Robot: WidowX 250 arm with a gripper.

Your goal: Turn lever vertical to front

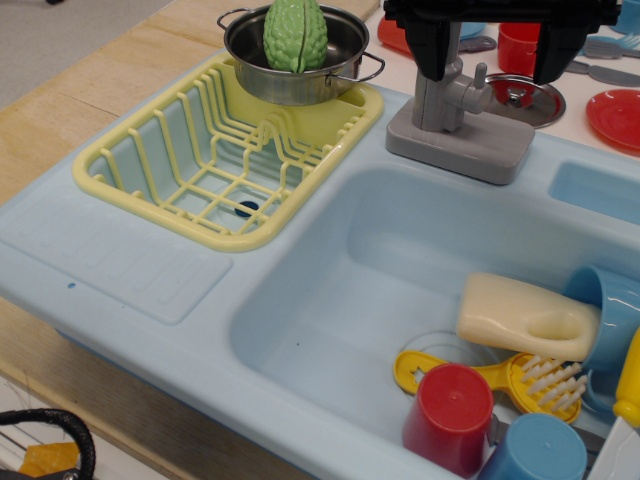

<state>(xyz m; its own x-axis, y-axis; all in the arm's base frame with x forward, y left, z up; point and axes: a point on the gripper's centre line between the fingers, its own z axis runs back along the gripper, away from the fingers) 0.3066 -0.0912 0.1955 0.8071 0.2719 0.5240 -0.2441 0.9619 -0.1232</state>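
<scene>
The sink unit (120,250) looks like pale blue molded plastic, smooth with a soft sheen, and the drainboard part has a ribbed texture. The dish rack (150,170) is yellow plastic, slightly glossy. The pot (300,70) is shiny polished metal, and the green veggie (295,32) in it is bumpy, rubbery-looking plastic. Faucet column (435,100) and its lever (478,88) are matt grey plastic. The gripper (500,55) is matt black. The lid (525,100) behind is reflective metal. The brush (525,318) has a yellow, smooth, semi-gloss body with white bristles. The red cup (450,415) and blue cups (532,450) are glossy plastic. Countertop (60,100) is light unfinished-looking wood.
</scene>
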